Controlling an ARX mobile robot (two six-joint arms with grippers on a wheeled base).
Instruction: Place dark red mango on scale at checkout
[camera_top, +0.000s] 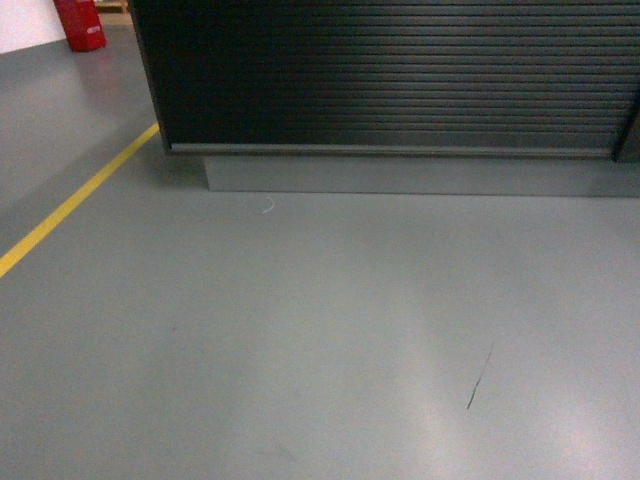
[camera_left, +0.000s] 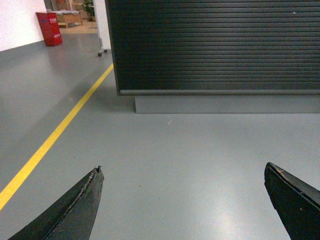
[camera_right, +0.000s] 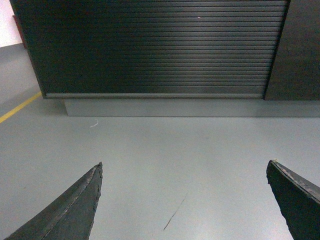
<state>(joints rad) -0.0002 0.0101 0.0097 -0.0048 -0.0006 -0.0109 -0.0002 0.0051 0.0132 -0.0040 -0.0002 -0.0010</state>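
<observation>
The checkout (camera_top: 390, 80) fills the top of the head view as a dark counter with a ribbed slatted front; only that front panel and its grey plinth show. It also appears in the left wrist view (camera_left: 215, 47) and the right wrist view (camera_right: 155, 50). The dark red mango and the scale are out of view. My left gripper (camera_left: 183, 169) is open over bare grey floor, nothing between its black fingers (camera_left: 80, 207). My right gripper (camera_right: 185, 164) is open too, empty, fingers (camera_right: 75, 207) wide apart. Neither gripper shows in the head view.
Grey floor (camera_top: 320, 330) lies between me and the counter. A yellow floor line (camera_top: 75, 200) runs diagonally at the left. A red object (camera_top: 80, 25) stands far back left. A dark panel (camera_right: 300, 50) adjoins the counter's right end. A dark scuff (camera_top: 480, 378) marks the floor.
</observation>
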